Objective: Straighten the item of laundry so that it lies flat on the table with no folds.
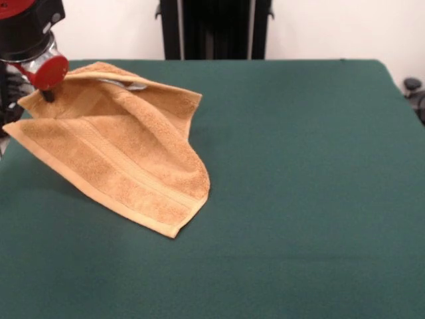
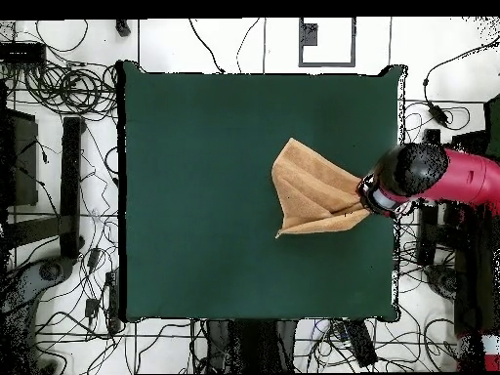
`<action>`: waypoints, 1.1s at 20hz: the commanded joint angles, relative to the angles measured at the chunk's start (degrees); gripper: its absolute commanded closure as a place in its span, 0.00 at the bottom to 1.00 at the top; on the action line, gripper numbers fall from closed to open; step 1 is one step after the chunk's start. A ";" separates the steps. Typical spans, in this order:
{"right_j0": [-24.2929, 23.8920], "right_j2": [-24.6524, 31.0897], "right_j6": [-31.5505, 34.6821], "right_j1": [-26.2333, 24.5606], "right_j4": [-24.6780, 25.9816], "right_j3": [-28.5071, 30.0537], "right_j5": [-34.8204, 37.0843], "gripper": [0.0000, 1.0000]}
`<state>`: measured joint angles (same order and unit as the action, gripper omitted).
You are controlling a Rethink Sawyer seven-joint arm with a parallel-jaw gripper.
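Observation:
The tan terry towel [image 1: 126, 153] lies on the left part of the dark green table [image 1: 299, 166]. It is folded over itself and one end is drawn up toward the table's left edge. My gripper [image 1: 48, 95] is at the upper left, shut on the towel's raised far-left corner. The towel's near corner rests on the cloth, with a woven band stripe showing along its hem. In the overhead view the towel [image 2: 312, 190] narrows to a point at the gripper [image 2: 371, 200], near the table's [image 2: 195, 195] right edge. A white care tag shows at the towel's far edge.
A black frame [image 1: 216, 30] stands behind the table's far edge. The red arm [image 2: 459, 176] reaches in over the table's side edge. Cables [image 2: 59, 88] and stands lie on the floor around the table. A dark fitting [image 1: 413, 86] sits off the right edge.

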<state>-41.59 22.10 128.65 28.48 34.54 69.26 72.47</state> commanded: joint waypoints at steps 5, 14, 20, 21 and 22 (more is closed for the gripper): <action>3.90 6.27 -19.30 -1.28 -2.17 -4.59 10.41 1.00; 5.28 6.09 -19.80 -2.79 -1.53 -9.62 15.74 1.00; 5.50 6.10 -19.71 -3.38 -1.82 -9.72 15.26 1.00; 5.64 6.05 -19.76 -3.53 -1.62 -9.87 15.08 1.00; 5.65 5.97 -19.59 -3.50 -1.67 -9.60 14.71 1.00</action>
<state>-39.07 22.46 128.65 28.06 33.75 59.61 83.26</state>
